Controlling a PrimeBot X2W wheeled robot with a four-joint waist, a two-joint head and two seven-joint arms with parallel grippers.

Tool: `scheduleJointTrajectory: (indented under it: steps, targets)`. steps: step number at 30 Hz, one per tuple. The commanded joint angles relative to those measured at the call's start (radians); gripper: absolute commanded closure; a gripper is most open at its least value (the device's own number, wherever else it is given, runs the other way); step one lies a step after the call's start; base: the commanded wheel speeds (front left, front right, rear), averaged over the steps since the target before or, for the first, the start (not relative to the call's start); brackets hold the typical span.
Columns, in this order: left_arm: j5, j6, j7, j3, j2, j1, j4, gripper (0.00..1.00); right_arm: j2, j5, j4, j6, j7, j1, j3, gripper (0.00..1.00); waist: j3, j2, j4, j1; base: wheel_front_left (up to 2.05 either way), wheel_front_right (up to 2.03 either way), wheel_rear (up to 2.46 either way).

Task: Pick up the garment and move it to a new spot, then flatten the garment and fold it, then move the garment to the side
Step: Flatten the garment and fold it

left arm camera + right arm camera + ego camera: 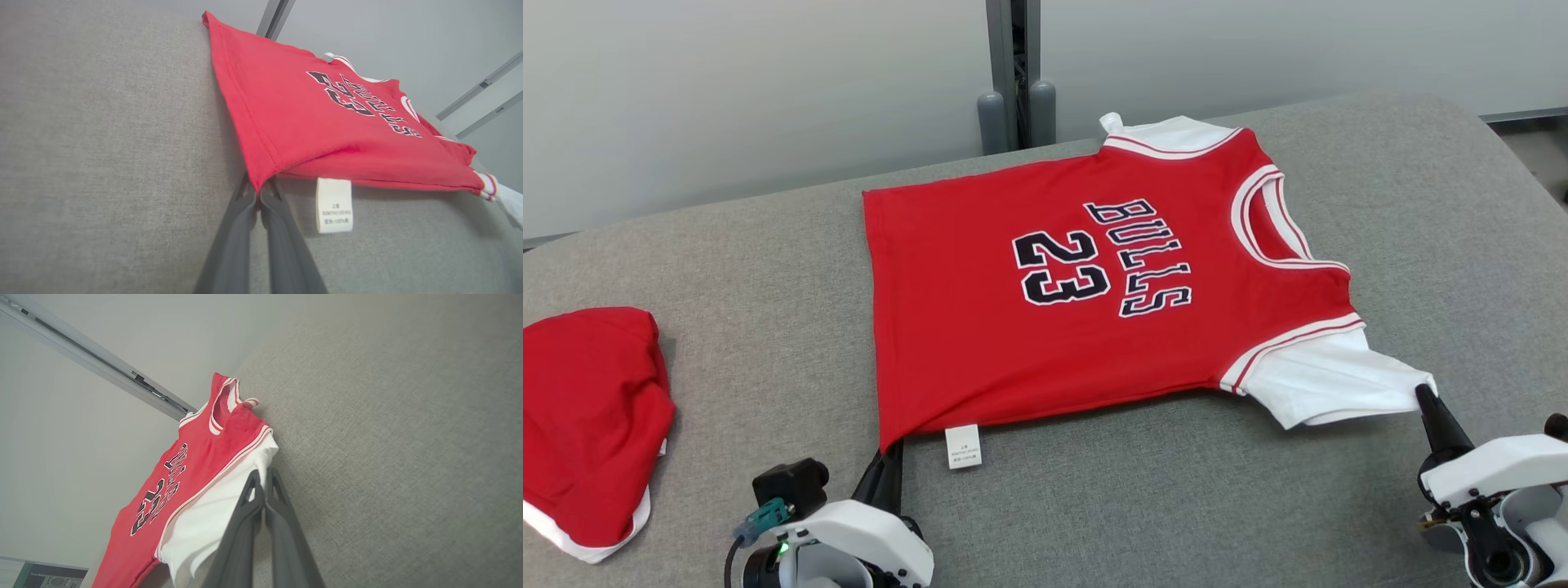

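Red garment (980,343) lies spread on the grey surface (727,245), stretched between the 2 sets of jaws. Left jaws are pinched together on the hem corner (258,179), care label (334,205) just beside them. Right jaws are closed on the white sleeve (1331,376) at its tip. Likely tensioning the near edge to flatten it.

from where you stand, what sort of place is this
Probably a lab or test room for cloth folding: a grey fabric-covered table, plain pale wall panels with a metal post, and a red jersey spread flat, another red garment lying apart.
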Motion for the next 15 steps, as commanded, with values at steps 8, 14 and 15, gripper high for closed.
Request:
scheduleJointTrajectory:
  steps: [8, 14, 15]
  targets:
    - [0.008, 0.041, -0.004, 0.052, 0.008, 0.085, -0.101, 1.0, -0.039, -0.01, -0.052, 0.0, 0.021, 0.067, 0.021, 1.0, -0.013, -0.0001, 0.009, 0.0001, 0.0, 0.0, 0.0]
    - [0.008, 0.076, -0.004, 0.107, 0.008, 0.146, -0.191, 1.0, -0.052, -0.013, -0.085, 0.0, 0.04, 0.106, 0.033, 1.0, -0.023, -0.0001, 0.018, 0.0001, 0.0, 0.0, 0.0]
    - [0.01, 0.081, -0.005, 0.112, 0.008, 0.156, -0.201, 1.0, -0.054, -0.012, -0.089, 0.0, 0.04, 0.114, 0.031, 1.0, -0.026, -0.0001, 0.021, 0.0001, 0.0, 0.0, 0.0]
